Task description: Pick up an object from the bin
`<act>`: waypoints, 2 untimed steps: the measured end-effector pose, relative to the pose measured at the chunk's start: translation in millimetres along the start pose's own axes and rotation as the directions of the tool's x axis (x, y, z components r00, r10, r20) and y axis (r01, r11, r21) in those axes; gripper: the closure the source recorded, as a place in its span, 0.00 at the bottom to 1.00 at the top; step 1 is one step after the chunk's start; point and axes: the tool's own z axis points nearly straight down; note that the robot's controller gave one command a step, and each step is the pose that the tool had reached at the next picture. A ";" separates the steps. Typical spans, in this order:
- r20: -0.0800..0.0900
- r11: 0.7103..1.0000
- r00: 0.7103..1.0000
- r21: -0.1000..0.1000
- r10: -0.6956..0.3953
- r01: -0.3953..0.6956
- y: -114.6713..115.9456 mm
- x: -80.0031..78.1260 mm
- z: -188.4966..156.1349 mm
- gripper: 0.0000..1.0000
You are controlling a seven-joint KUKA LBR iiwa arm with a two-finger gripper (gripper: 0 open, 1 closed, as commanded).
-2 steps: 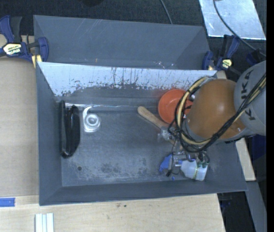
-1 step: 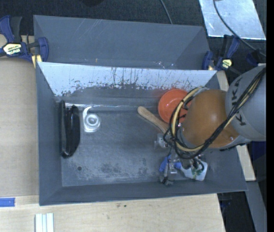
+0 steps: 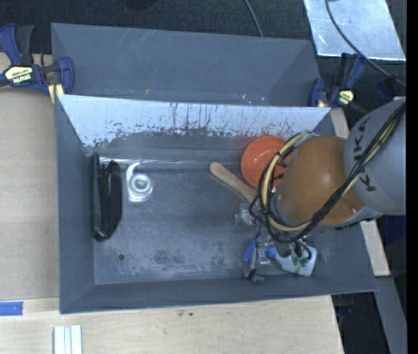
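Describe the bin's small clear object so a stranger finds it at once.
Start at the grey bin's left wall, where a long black object lies. Right of its upper end sits the small clear object. Unlike that dark neighbour, it is see-through and round.

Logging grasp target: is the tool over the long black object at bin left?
No, the tool is at the lower right of the bin, apart from the long black object by its left wall.
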 end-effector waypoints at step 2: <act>-0.014 1.000 1.000 -0.002 0.010 -0.010 -10.9 -12.5 8.3 0.00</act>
